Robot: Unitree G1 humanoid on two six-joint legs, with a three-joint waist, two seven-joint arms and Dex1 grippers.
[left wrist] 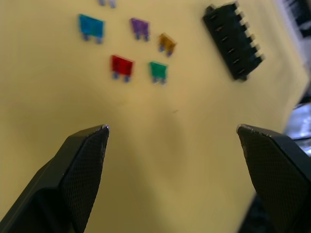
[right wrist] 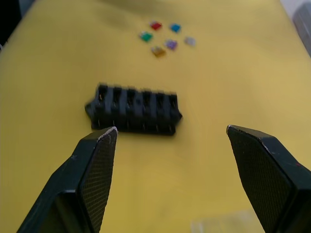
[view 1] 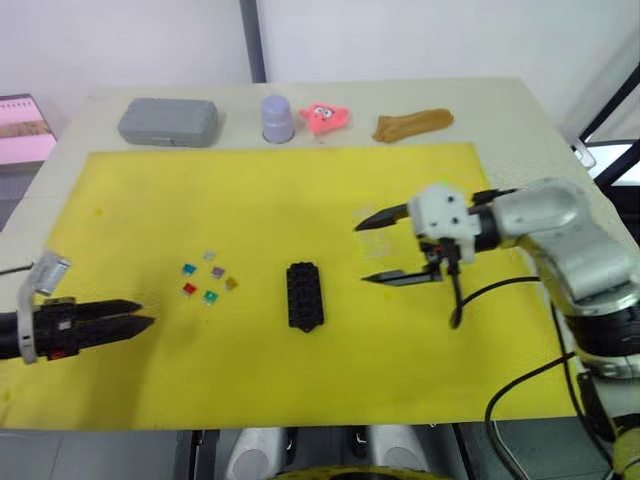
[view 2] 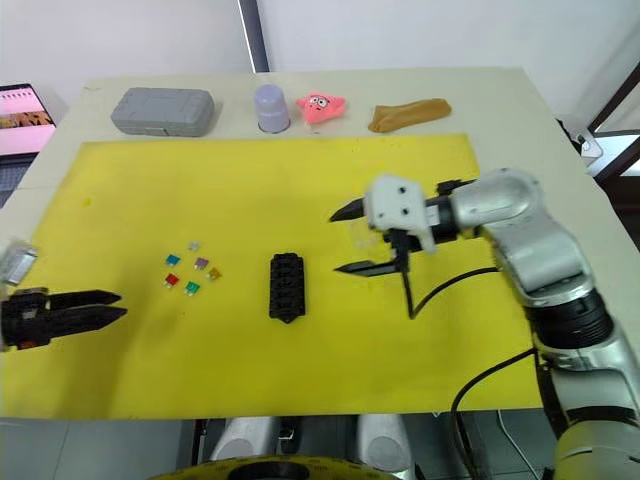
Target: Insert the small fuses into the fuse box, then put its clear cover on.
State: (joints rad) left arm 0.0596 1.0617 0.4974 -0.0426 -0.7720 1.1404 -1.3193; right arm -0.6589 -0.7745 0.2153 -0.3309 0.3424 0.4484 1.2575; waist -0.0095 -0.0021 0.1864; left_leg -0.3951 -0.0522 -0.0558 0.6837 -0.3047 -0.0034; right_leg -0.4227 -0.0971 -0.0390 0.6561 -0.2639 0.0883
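The black fuse box (view 1: 304,295) lies on the yellow mat (view 1: 250,200), with its slots up. To its left the small fuses (view 1: 208,278) lie loose in a cluster: blue (left wrist: 91,26), purple (left wrist: 140,26), orange (left wrist: 166,43), red (left wrist: 121,65), green (left wrist: 158,71) and a clear-grey one (right wrist: 190,41). My left gripper (view 1: 146,314) hovers open near the mat's left front, short of the fuses. To the right of the box my right gripper (view 1: 361,253) is open and empty. The clear cover (right wrist: 221,227) lies faint on the mat right under it.
Along the table's far edge stand a grey case (view 1: 168,121), a lavender cup (view 1: 277,118), a pink toy (view 1: 325,116) and a brown lump (view 1: 412,124). A black cable (view 1: 455,300) hangs from my right wrist. A screen (view 1: 22,128) sits off the table's left.
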